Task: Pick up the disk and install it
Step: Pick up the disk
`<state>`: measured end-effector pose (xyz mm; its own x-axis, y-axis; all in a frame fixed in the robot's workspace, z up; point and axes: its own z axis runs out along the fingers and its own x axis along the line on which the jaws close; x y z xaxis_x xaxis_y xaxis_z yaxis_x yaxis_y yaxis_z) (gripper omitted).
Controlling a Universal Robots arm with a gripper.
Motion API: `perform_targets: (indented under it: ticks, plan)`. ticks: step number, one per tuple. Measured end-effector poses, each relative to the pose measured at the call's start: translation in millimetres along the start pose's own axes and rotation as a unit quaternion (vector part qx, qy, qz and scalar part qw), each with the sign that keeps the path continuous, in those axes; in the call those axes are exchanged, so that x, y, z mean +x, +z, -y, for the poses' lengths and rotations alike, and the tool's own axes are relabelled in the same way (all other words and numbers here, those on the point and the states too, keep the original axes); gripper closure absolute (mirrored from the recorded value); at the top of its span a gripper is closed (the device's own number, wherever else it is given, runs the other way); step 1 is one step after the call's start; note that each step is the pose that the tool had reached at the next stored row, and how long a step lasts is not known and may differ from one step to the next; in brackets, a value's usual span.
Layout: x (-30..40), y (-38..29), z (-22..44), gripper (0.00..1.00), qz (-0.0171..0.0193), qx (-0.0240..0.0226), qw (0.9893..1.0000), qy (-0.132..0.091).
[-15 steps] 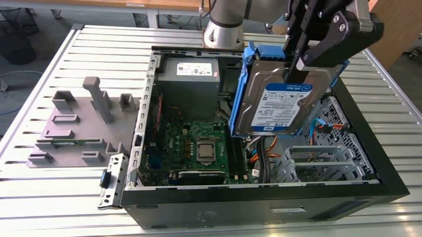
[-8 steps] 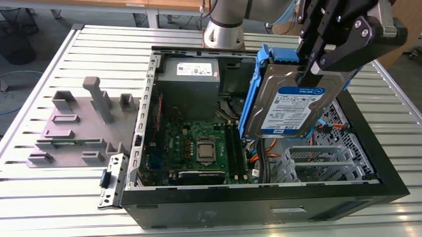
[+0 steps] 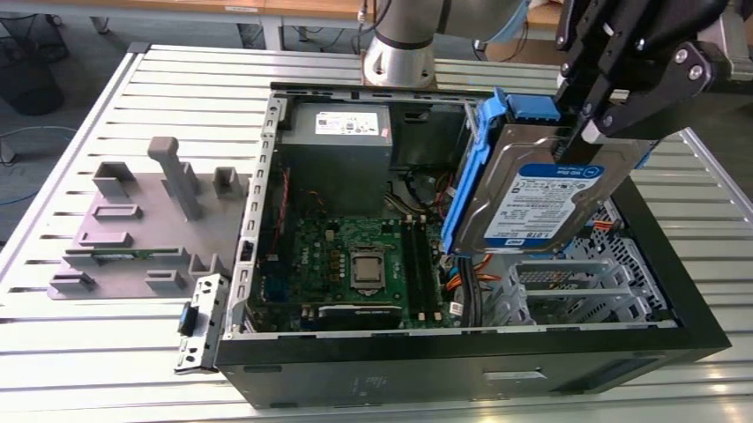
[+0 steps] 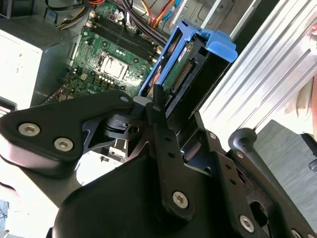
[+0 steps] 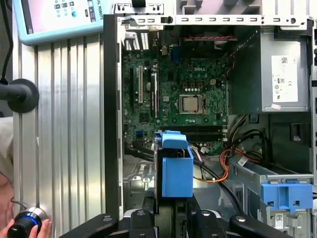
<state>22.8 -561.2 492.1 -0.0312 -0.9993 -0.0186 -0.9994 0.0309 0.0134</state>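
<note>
Exterior view's left: grey fixture block (image 3: 141,220) on slatted table (image 3: 176,88), near table edge, untouched.

Middle: open computer case (image 3: 471,361); motherboard (image 3: 353,260) on its floor, power supply (image 3: 335,145) in far corner.

Exterior view's right: gripper (image 3: 592,132) pinching disk (image 3: 535,198) by upper end, fingers pressed on both faces. Disk in air, steeply tilted, above drive cage (image 3: 577,282) at case's right edge. Tilt probably meant to clear cables and line up with bay. Not yet seated.

Wrist (image 3: 641,44) angled downward, pincer (image 3: 591,132) clamped on disk (image 3: 541,194)
</note>
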Motion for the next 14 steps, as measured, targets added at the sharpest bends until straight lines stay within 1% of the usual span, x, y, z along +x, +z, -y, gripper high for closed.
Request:
perform_targets:
  ticks: [5,6,11,12,14]
  plan:
    - [4.7,-0.1,9.9,0.65,0.0,-0.0007,1.0,0.0]
    - [5.3,-0.2,11.1,0.65,-0.0001,-0.0007,1.0,0.0]
    - [5.3,-0.2,11.4,0.65,-0.0001,-0.0008,1.0,0.0]
    - [5.7,-0.2,12.8,0.65,-0.0001,-0.0014,1.0,0.0]
    - [6.7,-0.1,17.7,0.65,-0.0001,-0.003,1.0,0.0]
